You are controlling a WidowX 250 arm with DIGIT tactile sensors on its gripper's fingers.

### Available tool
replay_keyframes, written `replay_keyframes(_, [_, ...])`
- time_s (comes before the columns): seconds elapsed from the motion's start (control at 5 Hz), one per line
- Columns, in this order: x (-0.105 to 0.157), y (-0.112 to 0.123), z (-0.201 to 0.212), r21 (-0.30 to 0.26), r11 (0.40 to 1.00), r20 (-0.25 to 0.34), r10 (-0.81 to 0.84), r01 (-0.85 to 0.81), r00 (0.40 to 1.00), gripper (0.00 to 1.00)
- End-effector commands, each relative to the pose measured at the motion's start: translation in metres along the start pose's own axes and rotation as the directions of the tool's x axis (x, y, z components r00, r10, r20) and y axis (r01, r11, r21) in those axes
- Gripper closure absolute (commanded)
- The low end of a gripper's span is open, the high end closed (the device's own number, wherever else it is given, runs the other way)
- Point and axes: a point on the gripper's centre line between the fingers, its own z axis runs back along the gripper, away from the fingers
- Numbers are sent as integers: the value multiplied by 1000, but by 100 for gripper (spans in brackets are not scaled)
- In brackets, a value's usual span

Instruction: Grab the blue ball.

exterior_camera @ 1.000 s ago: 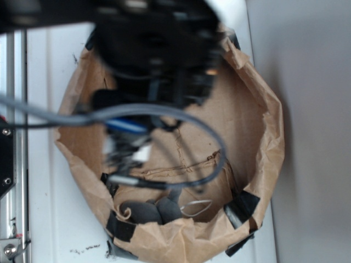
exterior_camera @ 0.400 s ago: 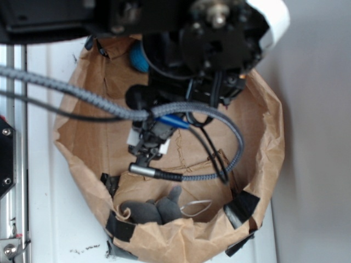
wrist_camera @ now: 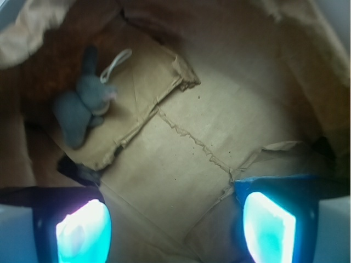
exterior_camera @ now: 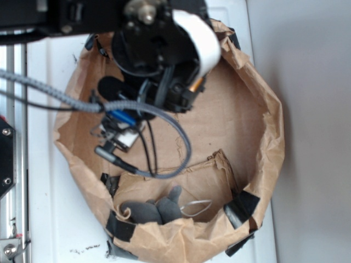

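Blue ball: not visible in either view, so its place cannot be told; the arm (exterior_camera: 159, 49) covers the 11 to 12 o'clock part of the bag in the exterior view.

Brown paper bag (exterior_camera: 263, 126): crumpled kraft paper, rim rolled down into a rough oval and patched with black tape (exterior_camera: 241, 205) at 5 and 7 o'clock. It sits on a white surface (exterior_camera: 49, 219).

Grey plush toy (exterior_camera: 156, 211): soft, matte and long-eared, with a thin pale loop (exterior_camera: 196, 207), lying on the bag floor at 6 o'clock.

Exterior only: black arm housing seen from above, with a braided grey cable (exterior_camera: 164, 118) curving out to 7 o'clock.

Wrist only: creased, torn paper floor (wrist_camera: 181, 159), the plush toy (wrist_camera: 82, 107) at 10 o'clock, and the gripper (wrist_camera: 175, 230) released. Its fingers (wrist_camera: 82, 233) glow cyan at 7 and 5 o'clock, well apart, with bare paper between them.

Pose: arm reaches down into the bag, gripper pointing at the floor.
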Motion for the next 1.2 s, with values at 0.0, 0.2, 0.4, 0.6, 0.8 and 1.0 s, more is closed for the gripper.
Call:
replay_keyframes(0.0, [-29,2,-30,81,997,-100,3,5,995,0])
replay_keyframes(0.2, [-32,8,-44,125,992,-118,28,-13,993,0])
replay_keyframes(0.4, [-26,19,-51,174,984,-120,53,-31,991,0])
replay_keyframes(0.6, [-21,32,-53,206,977,-125,86,-59,988,0])
replay_keyframes(0.8, [-26,37,-46,237,969,-117,94,-64,989,0])
replay_keyframes(1.0, [-33,51,-53,301,949,-135,138,-92,981,0])
